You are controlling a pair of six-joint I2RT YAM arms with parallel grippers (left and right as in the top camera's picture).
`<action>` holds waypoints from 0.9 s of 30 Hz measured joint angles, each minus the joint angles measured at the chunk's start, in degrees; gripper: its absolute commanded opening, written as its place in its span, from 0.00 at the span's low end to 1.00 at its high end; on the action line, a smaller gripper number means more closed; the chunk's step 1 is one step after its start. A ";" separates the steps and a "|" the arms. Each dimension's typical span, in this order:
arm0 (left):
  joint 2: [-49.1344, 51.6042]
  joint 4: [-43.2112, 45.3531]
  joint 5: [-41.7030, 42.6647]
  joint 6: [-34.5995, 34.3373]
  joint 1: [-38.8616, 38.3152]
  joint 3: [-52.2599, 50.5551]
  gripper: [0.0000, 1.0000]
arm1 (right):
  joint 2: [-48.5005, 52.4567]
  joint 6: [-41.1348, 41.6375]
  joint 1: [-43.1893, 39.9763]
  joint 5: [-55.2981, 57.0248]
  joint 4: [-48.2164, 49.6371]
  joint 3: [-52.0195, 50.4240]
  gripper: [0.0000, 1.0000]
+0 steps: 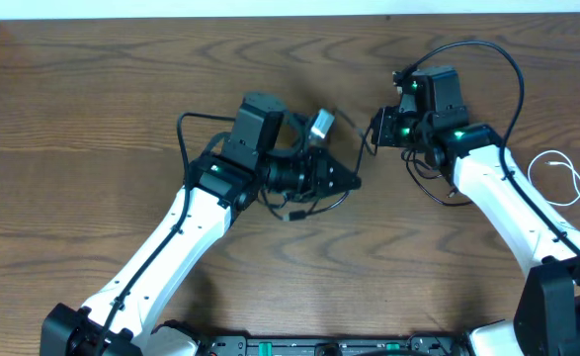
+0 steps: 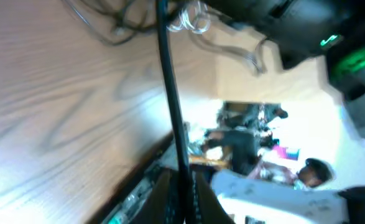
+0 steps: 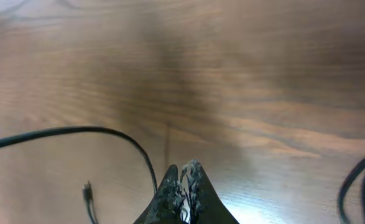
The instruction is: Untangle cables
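A tangle of thin black cables (image 1: 304,208) lies under and around my left gripper (image 1: 354,182), which points right at the table's middle. In the left wrist view that gripper (image 2: 183,199) is shut on one black cable (image 2: 170,93), which runs taut up from between its fingers. My right gripper (image 1: 373,133) hangs just to the upper right of it, pointing left. Its fingers (image 3: 185,169) are shut; a thin black cable (image 3: 76,132) curves in beside the left one, and I cannot tell if it is pinched. A small plug end (image 3: 87,190) lies nearby. The white cable (image 1: 566,178) is coiled at the far right.
A small silvery piece (image 1: 321,124) sits above the left gripper among the cords. Another thin black loop (image 1: 433,188) lies beside the right forearm. The right arm's own thick black cable (image 1: 507,59) arches above its wrist. The table's back edge (image 1: 270,20) runs along the top.
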 measured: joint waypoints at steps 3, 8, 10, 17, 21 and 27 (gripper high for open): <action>-0.17 -8.61 -8.02 5.88 -0.13 0.04 0.64 | 0.00 -2.80 -0.87 -5.14 -3.08 0.02 0.01; -0.22 -15.06 -27.74 10.60 -0.33 0.00 0.68 | 0.00 -8.92 -1.66 -6.86 -11.98 0.00 0.01; -0.22 -15.72 -33.00 11.61 -0.31 0.00 0.68 | 0.00 -10.71 -1.73 -3.91 -16.72 0.00 0.01; -0.26 -17.68 -39.87 12.85 -0.33 0.00 0.68 | -0.90 -12.87 -5.66 7.52 -22.01 0.00 0.01; -0.26 -18.29 -40.57 13.03 -0.33 0.00 0.68 | -5.81 -14.03 -9.77 8.11 -20.68 0.76 0.01; -0.28 -18.64 -41.18 13.03 -0.33 0.00 0.68 | -17.51 -14.51 -17.46 7.06 -12.66 9.57 0.01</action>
